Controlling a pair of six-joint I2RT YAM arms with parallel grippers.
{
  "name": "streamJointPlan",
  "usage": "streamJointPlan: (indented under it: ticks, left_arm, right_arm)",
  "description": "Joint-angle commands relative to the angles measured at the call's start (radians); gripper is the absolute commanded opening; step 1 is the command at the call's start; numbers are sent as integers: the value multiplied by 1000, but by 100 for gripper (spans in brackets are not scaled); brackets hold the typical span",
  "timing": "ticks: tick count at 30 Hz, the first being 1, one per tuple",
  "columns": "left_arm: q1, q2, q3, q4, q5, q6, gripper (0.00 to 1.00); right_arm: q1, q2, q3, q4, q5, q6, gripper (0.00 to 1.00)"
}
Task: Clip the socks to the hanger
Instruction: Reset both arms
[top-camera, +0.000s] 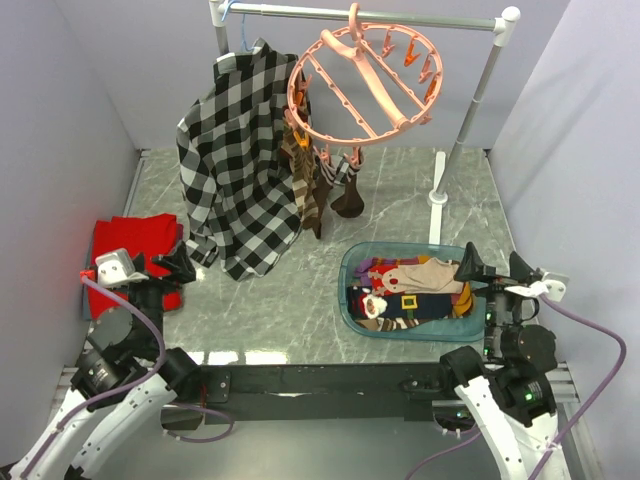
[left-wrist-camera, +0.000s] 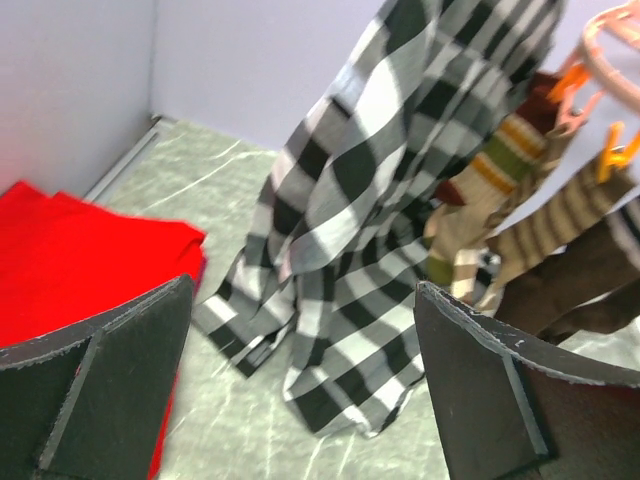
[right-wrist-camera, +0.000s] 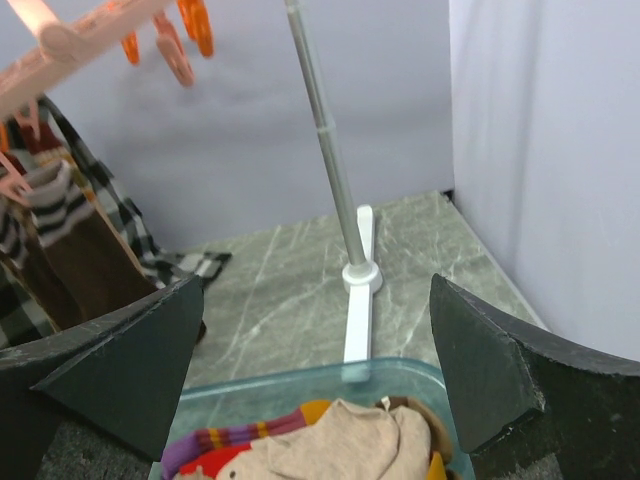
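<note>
Right fingers (top-camera: 470, 265) are hovering spread wide and empty at the far-right corner of the tub (top-camera: 345, 285). Left fingers (top-camera: 178, 262) are also released, holding nothing, and sitting well left of the tub over the red cloth (top-camera: 135, 235).

Loose socks (top-camera: 420, 275) are lying heaped inside the tub, with a tan one topping the pile just below the right fingers.

Reading this as the pick step, nothing lifted yet. I'm suggesting the right arm go straight down on the tan sock's cuff end, pinching one sock only so it isn't dragging neighbours or snagging the tub rim. Then it should be lifting until the toe is clearing the rim before swinging away.

Beyond the tub, over the worktop (top-camera: 400, 200), the hanger (top-camera: 365, 75) is hanging tilted from the rail (top-camera: 350, 14). Clipped socks (top-camera: 305, 185) are dangling on its side behind the tub's left end, beside the plaid shirt (top-camera: 240, 170). Free orange clips (top-camera: 425, 65) are showing straight behind the tub, so I'm aiming there.

The left arm is probably needing to pinch a clip open while the right is feeding the cuff in. The hanger is likely swinging on contact, so I'm advising going slow.
</note>
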Motion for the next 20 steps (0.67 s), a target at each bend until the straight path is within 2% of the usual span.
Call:
streamJointPlan:
  ticks: [1, 9, 20]
  left_arm:
    - [1, -29, -25, -55, -76, -44, 96]
    - [1, -47, -42, -55, -81, -73, 96]
    - [0, -40, -44, -51, -71, -73, 97]
  right_arm:
    - [-3, -94, -22, 55, 21, -13, 100]
    - [-2, -94, -47, 24, 21, 16, 100]
    - [-3, -70, -76, 70, -2, 22, 100]
